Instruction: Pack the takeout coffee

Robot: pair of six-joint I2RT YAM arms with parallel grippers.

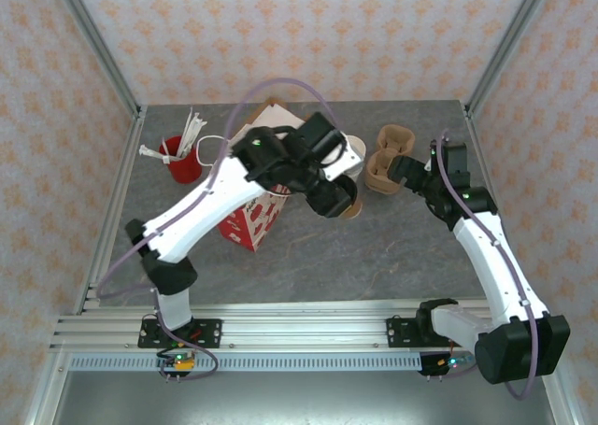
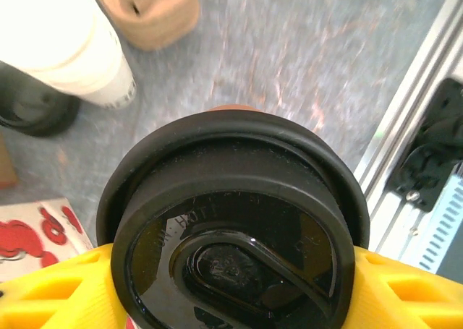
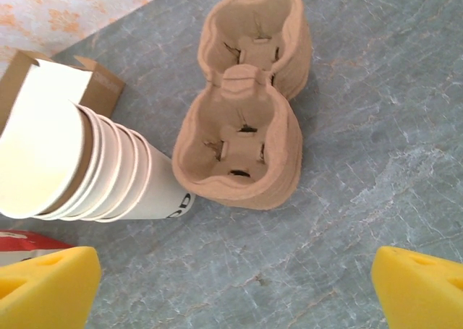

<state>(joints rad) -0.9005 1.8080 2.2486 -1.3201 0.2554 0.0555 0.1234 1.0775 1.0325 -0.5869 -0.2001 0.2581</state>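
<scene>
Takeout coffee; open table nearside (apparently)

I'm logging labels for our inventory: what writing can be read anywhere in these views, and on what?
"HOT": embossed on the takeout coffee lid; the letters before it are too faint to read.
Dark print at the base of the white cup stack: too small to read.
Red marks on the red-and-white package: blurred, unreadable.

Grey table: pulp cup carrier, white cup stack, red cup
</scene>
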